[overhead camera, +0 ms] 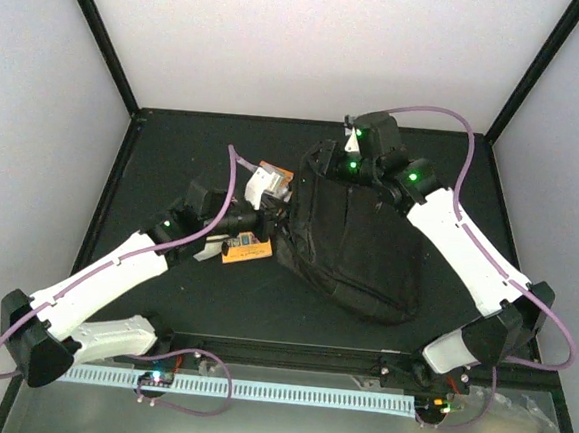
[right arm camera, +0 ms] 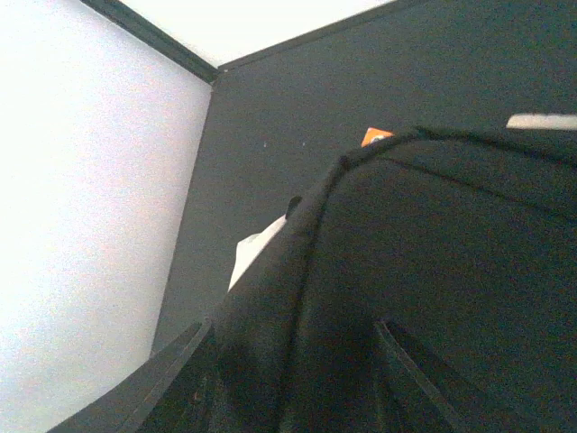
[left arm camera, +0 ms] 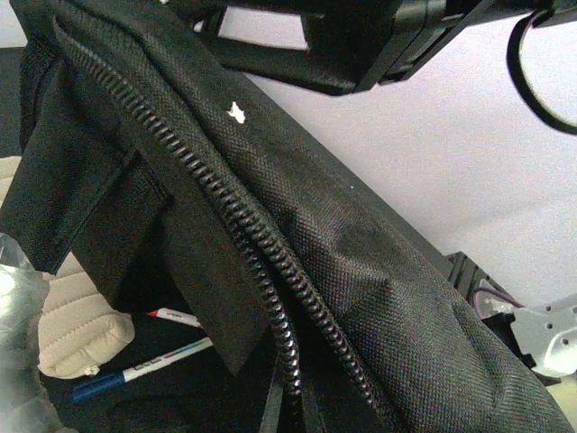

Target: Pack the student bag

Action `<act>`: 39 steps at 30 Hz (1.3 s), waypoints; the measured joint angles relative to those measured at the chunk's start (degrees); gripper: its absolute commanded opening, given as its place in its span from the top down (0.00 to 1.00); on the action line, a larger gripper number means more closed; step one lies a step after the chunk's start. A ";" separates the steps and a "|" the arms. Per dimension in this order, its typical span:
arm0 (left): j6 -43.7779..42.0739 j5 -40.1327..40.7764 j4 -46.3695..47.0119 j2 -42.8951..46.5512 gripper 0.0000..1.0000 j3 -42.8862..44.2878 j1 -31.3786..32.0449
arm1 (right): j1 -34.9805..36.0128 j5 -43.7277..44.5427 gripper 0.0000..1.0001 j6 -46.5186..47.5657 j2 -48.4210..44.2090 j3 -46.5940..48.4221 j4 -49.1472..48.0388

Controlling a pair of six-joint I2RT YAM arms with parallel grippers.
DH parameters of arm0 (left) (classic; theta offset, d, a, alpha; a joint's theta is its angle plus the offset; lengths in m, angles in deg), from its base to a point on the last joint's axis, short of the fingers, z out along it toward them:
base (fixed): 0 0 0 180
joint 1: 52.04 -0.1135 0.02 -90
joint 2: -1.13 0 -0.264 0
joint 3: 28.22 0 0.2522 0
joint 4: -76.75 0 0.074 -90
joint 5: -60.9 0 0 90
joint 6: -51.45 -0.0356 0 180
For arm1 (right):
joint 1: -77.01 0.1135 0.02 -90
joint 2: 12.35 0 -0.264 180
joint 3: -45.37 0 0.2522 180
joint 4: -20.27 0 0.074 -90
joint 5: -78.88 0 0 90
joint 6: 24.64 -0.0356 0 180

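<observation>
The student bag (overhead camera: 353, 232), a big black fabric backpack, lies in the middle of the dark table. My left gripper (overhead camera: 273, 215) is at its left edge. In the left wrist view that gripper (left arm camera: 290, 410) is shut on the bag's zipper edge (left arm camera: 270, 298), holding the flap lifted. My right gripper (overhead camera: 355, 146) is at the bag's far top end. In the right wrist view black fabric (right arm camera: 433, 271) fills the space between the right fingers (right arm camera: 171, 370), and the tips are visible on either side of it.
An orange box (overhead camera: 245, 248) and an orange-and-white item (overhead camera: 270, 180) lie left of the bag. Under the lifted flap I see markers (left arm camera: 144, 365), a cream padded pouch (left arm camera: 77, 329) and clear plastic (left arm camera: 18, 361). Walls enclose the table on three sides.
</observation>
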 measured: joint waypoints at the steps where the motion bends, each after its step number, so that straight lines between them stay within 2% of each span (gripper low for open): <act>1: -0.07 0.00 0.02 0.02 0.98 0.00 0.00 | 0.00 -0.17 0.40 -0.07 0.00 -0.52 -0.28; 5: -0.17 0.00 -0.02 0.02 0.98 -0.11 0.00 | 0.00 -0.17 0.38 -0.59 0.02 -1.99 -0.28; 10: -0.33 0.04 -0.15 0.02 0.99 -0.42 0.00 | 0.00 -0.52 0.74 -0.02 0.42 -2.21 -0.35; 12: -0.35 0.04 -0.22 0.00 0.99 -0.57 0.00 | 0.00 -0.98 0.93 0.39 0.39 -2.25 -0.63; 13: -0.35 0.04 -0.26 0.02 0.98 -0.66 0.00 | 0.00 -1.11 0.97 0.48 0.39 -2.25 -0.79; 23: -0.37 1.66 -0.81 0.24 0.98 -0.85 0.15 | -1.27 2.19 0.98 3.04 -2.12 -1.73 1.95; 33: 2.82 9.49 -0.22 3.78 0.98 -7.30 0.26 | -12.90 -0.22 0.98 9.97 -11.39 -3.89 7.96; 39: 6.60 16.06 -1.36 3.82 0.99 -8.20 0.63 | -20.35 -2.08 0.98 14.25 -14.21 -5.16 11.54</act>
